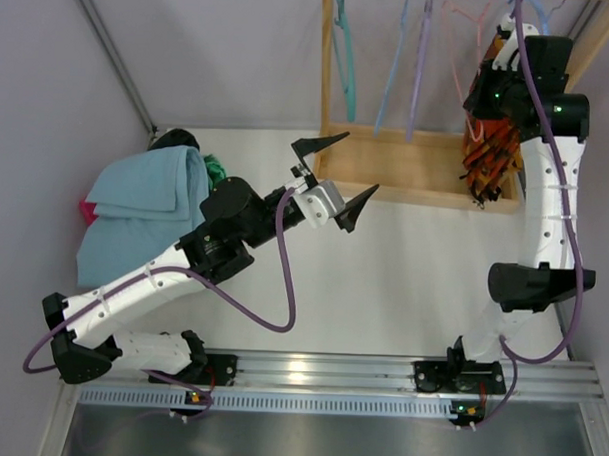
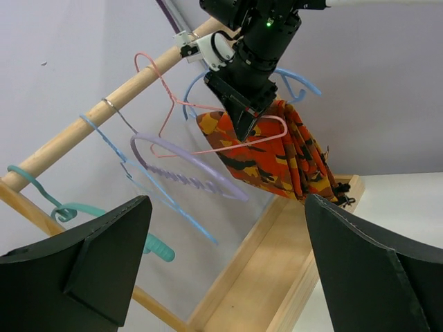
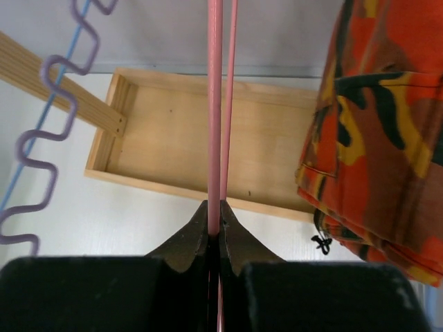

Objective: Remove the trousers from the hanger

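we see the right gripper (image 3: 214, 211) pressed together on the thin wire of the pink hanger (image 3: 215, 104). in the right wrist view its two dark fingertips meet with only the wire between them, and a second pink strand runs just beside the first. in the left wrist view this gripper points down into the hanger's frame, its tip right at the upper edge of the cloth.

the trousers (image 2: 280, 155), in orange, red and black camouflage, are hung on the blue hanger behind the pink one. they hang at the far right end of the wooden rail (image 2: 104, 114), above the wooden tray (image 3: 180, 145) at the rack's foot.

the left gripper (image 1: 361, 162) is spread wide and holds nothing. it hovers over the white table (image 1: 413, 262) near the tray's front edge and is aimed at the rack. beside its arm lies a heap of blue cloth (image 1: 145, 207).

from above, the right gripper's fingers are hidden behind its own wrist and the trousers, and the hanger tops are cut off by the frame. a purple hanger (image 2: 183, 178) and a teal hanger (image 2: 156, 247) hang to the left of the pink one. we cannot tell whether the pinching fingertips also touch the cloth.
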`<state>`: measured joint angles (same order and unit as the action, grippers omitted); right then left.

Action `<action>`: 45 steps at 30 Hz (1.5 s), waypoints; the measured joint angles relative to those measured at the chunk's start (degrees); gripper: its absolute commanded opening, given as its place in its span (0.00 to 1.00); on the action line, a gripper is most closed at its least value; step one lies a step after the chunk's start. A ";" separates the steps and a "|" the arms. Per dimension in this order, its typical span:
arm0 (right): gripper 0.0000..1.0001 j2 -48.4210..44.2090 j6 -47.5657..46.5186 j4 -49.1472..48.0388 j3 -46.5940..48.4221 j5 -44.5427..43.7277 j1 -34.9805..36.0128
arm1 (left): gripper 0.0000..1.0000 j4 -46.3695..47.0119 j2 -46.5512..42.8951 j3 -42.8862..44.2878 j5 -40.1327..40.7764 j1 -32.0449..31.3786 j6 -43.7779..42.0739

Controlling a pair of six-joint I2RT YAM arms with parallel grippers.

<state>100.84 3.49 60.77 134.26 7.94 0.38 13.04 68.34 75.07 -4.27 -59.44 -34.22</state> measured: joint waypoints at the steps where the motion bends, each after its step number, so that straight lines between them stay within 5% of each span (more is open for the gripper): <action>1: 0.00 0.04 -0.09 -0.04 -0.04 -0.07 0.98 | 0.98 -0.15 -0.02 0.00 0.57 0.00 0.07; 14: 0.00 1.99 1.25 -3.61 -3.41 -1.73 9.22 | 0.98 -1.14 -0.37 0.04 2.21 0.11 2.80; 19: 0.35 2.03 1.64 -4.63 -3.48 -2.38 10.08 | 0.98 -1.22 -0.37 0.04 2.36 0.11 2.64; 27: 0.52 -1.18 1.75 -5.03 -7.19 -1.51 8.28 | 0.98 -3.78 -0.28 0.07 4.24 0.17 2.62; 31: 0.82 -6.36 1.68 -4.68 -11.56 0.59 5.81 | 0.98 -4.37 -0.07 -0.50 4.85 0.15 2.58; 35: 0.98 -14.19 0.87 -4.81 -18.62 3.69 4.17 | 0.98 -4.59 0.39 -1.31 5.38 0.17 2.58; 41: 0.99 -22.91 0.07 -3.61 -20.44 8.46 1.75 | 0.98 -5.25 0.83 -2.56 5.42 0.15 2.75; 45: 0.99 -23.80 -0.11 -2.93 -15.43 12.52 -7.48 | 0.98 -5.60 1.25 -2.56 5.42 0.15 3.69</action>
<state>77.03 3.38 57.84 118.83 20.47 -7.09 7.44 69.58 72.51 1.15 -59.29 -30.52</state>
